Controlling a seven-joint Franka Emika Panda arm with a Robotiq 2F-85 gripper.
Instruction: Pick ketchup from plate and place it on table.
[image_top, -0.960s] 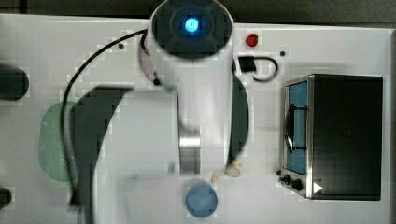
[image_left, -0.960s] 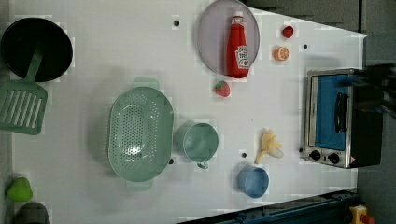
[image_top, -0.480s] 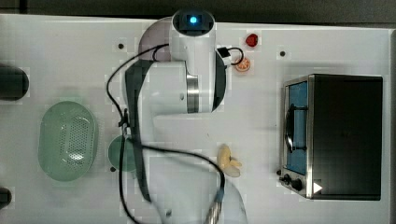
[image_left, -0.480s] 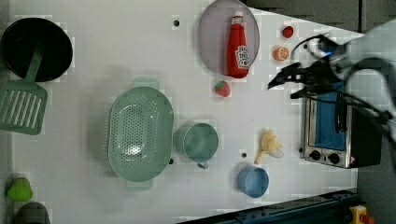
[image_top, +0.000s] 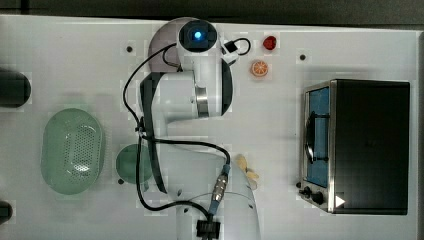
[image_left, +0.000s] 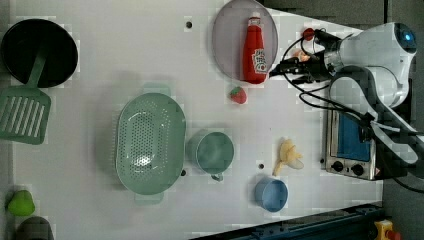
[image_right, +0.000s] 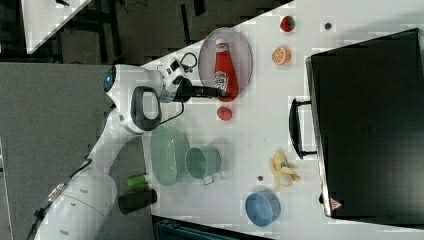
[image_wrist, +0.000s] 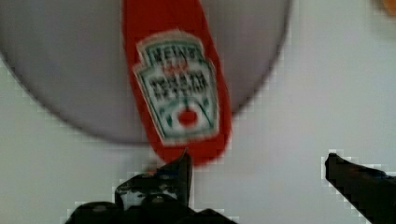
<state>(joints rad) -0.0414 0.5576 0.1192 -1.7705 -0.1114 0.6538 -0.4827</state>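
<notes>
Gripper (image_wrist: 257, 163) first: your jaws stand wide apart and empty, hanging just off the base end of the ketchup (image_wrist: 180, 88), which lies flat on its side on the plate (image_wrist: 60, 79). In the left view, the gripper (image_left: 280, 70) sits just beside the plate's (image_left: 227, 40) right edge, level with the lower half of the ketchup (image_left: 254, 47), whose white cap points away up the picture.

Working from the left view's left to its right: the green basket (image_left: 149, 142) and the green cup (image_left: 214, 152) are well apart from your work, so ignore them. The small red fruit piece (image_left: 238, 94) lies near the plate's lower rim; I'd keep it in mind when you choose a bare patch of table (image_left: 125, 60) for the drop.

You still need to centre over the bottle. One finger (image_wrist: 180, 170) already lines up with the bottle's base, so shift across until the body sits between both fingers, then turn the wrist so they close across its narrow width, not along its length. Descend low; a lying bottle will likely roll if pinched high. The toaster oven (image_left: 350, 145) at the left view's right stays clear.
</notes>
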